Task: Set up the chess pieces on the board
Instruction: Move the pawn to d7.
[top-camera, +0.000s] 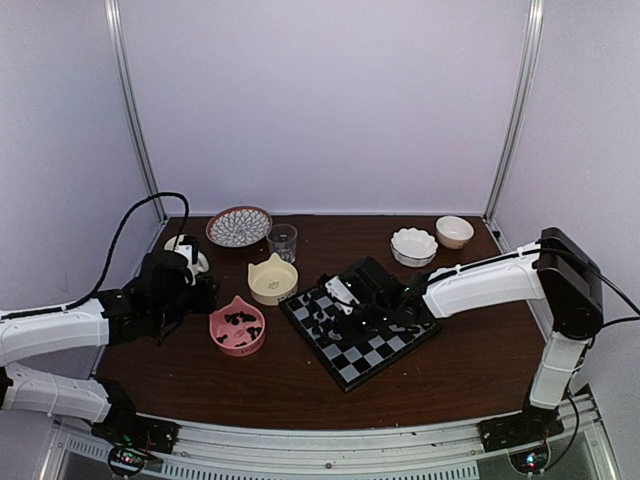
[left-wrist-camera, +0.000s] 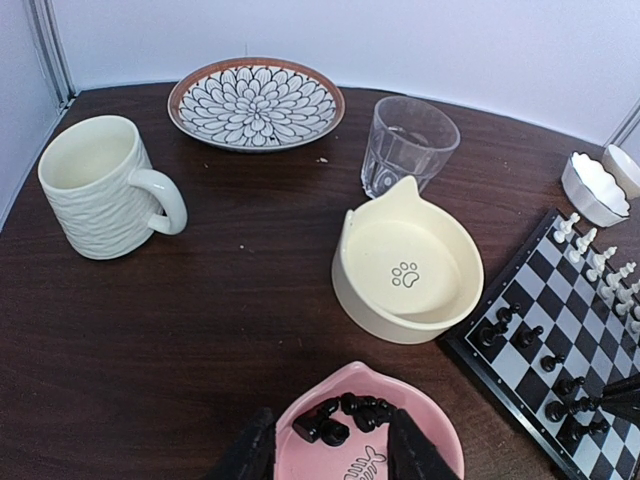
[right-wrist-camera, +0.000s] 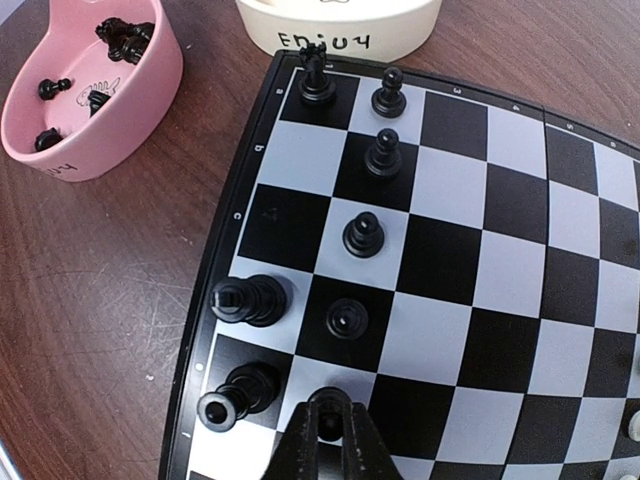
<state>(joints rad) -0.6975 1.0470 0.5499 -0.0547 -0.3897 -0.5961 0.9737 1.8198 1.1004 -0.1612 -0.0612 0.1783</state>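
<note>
Right gripper pressed nearly together, pinching black chessman low over chessboard square one in from edge. Other black chessmen on neighbouring squares, all upright. Left gripper spread, holding nothing, above pink cat bowl containing loose black pieces.

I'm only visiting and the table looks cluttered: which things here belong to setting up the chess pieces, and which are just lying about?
For the job: the board, the black chess pieces on it, the pink bowl holding more of them.
Lying about: cream bowl, mug, patterned plate, glass, scalloped white bowl, small round bowl.
</note>
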